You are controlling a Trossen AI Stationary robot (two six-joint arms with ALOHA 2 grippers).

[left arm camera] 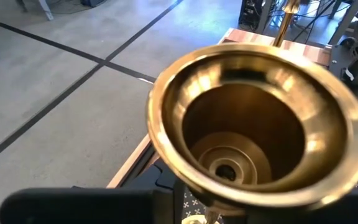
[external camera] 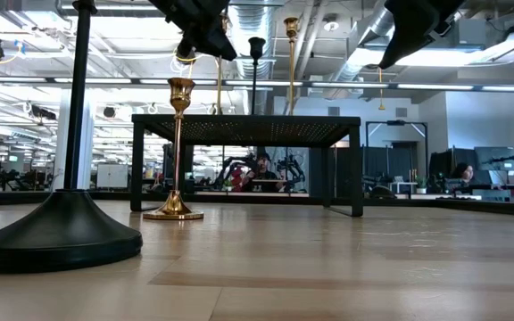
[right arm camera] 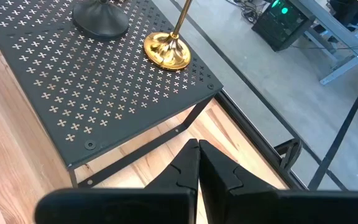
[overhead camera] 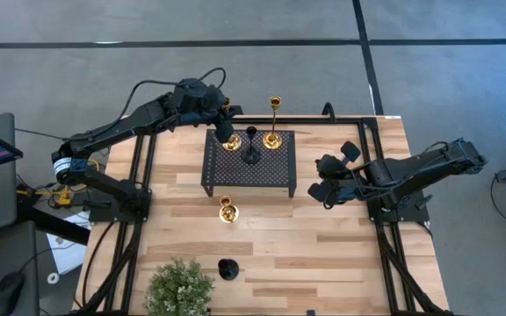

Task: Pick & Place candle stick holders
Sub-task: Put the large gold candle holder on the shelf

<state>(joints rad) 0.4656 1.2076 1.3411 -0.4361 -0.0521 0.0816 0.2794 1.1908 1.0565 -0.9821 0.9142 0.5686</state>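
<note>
Our left gripper (overhead camera: 227,133) hangs over the far left corner of the black perforated stand (overhead camera: 281,180), directly above a tall gold holder (overhead camera: 231,142) whose base rests on the stand top. In the left wrist view the gold cup (left arm camera: 253,130) of this holder fills the picture, just in front of the fingers, so the stem runs upright and the jaws are around its upper part or just above it. Whether the jaws clamp the stem or have let it go, we cannot tell; the fingertips are hidden behind the cup.

On the same stand we see a black holder (overhead camera: 251,154) in the middle and a second tall gold holder (overhead camera: 273,139) toward the right, all three upright and close together but apart.

Further out, a short gold holder (overhead camera: 227,211) stands on the table (overhead camera: 341,263) in front of the stand, and another black holder (overhead camera: 227,269) stands nearer the front edge, beside the potted plant (overhead camera: 179,288). Both lie on our left arm's side.

Our right gripper (right arm camera: 197,163) waits to the right of the stand, jaws pressed together and empty. We judge the left arm is the nearer one for the next pick.
</note>
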